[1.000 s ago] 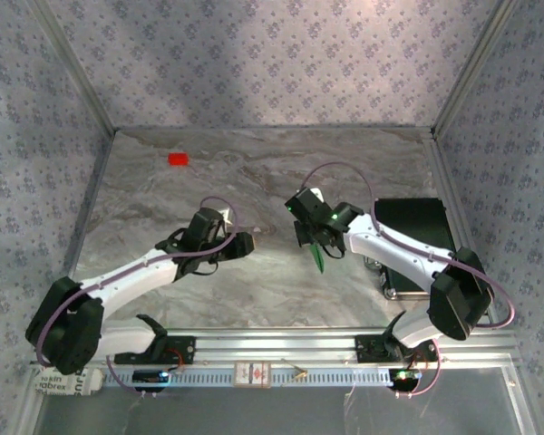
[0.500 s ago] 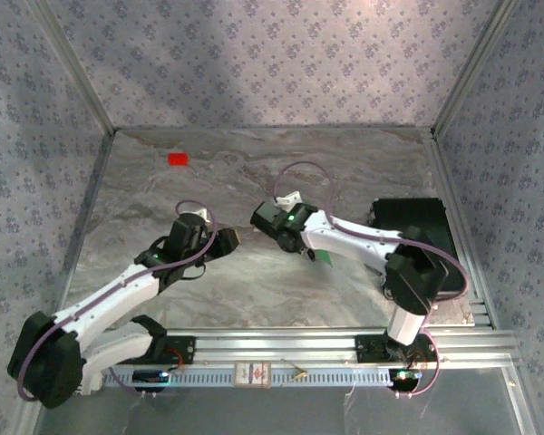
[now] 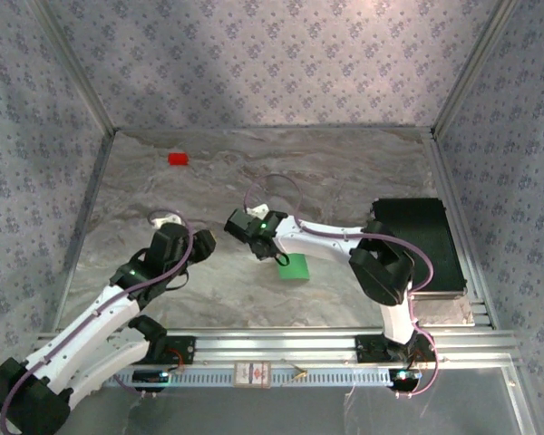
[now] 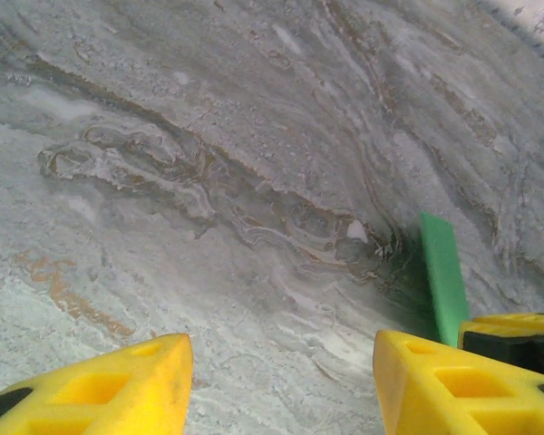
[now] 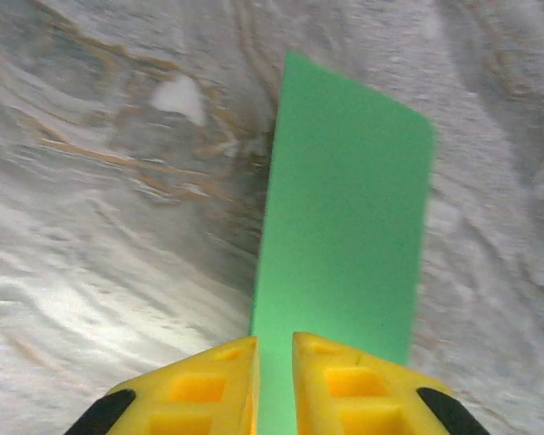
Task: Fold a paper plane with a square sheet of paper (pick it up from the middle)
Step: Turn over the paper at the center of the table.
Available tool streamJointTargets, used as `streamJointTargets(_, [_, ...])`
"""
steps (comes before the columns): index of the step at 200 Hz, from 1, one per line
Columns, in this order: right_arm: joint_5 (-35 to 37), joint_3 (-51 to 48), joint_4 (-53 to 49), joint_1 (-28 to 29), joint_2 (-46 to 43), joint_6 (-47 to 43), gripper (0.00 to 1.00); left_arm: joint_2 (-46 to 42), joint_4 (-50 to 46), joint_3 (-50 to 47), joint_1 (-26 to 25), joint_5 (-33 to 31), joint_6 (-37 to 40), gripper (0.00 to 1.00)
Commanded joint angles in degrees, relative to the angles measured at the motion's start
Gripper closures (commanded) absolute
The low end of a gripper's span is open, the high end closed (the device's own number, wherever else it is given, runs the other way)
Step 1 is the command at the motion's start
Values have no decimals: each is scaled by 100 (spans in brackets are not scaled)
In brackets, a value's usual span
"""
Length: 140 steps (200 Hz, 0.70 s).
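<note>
In the right wrist view, the paper (image 5: 344,208) ran down between the right gripper (image 5: 274,358) fingers and off the bottom edge, so its near end was hidden. The table (image 5: 82,227) there was blurred. In the left wrist view, a yellow finger (image 4: 512,324) hid the paper's lower end. The bottom edge cut off the left gripper's (image 4: 281,362) 2 fingers.

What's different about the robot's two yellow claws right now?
The left gripper has its fingers spread wide, while the right gripper has its fingers almost together. The left gripper holds nothing, with just bare table between its fingers. The right gripper is letting go of the green paper. Both have yellow fingers, and both point down at the same marbled table.
</note>
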Motion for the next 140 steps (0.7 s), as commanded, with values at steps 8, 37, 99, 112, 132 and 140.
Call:
streamJointTargets(8, [-950,-7,549,-290,-290,74,70,281,54,129,20,286,7,45])
streamJointTargets(37, [-1689,-1109,1519,-870,-1285,421,71,1063,430,284,24,1018,138,47])
streamJointTargets(99, [-4257,-3960,3679,-2822,-2745,1059,86,2930,1620,712,-10,2677,-32,54])
streamJointTargets(112, [-4548,-4089,3782,-2996,-2737,1037,87,3241,2001,738,-24,2940,-239,54])
streamJointTargets(132, [-4994,-4106,3924,-3118,-2511,1003,89,3660,2189,887,-72,3173,-362,54])
streamJointTargets(140, [-5139,-4082,4000,-3124,-2389,1011,89,3806,2199,964,-95,3218,-379,54])
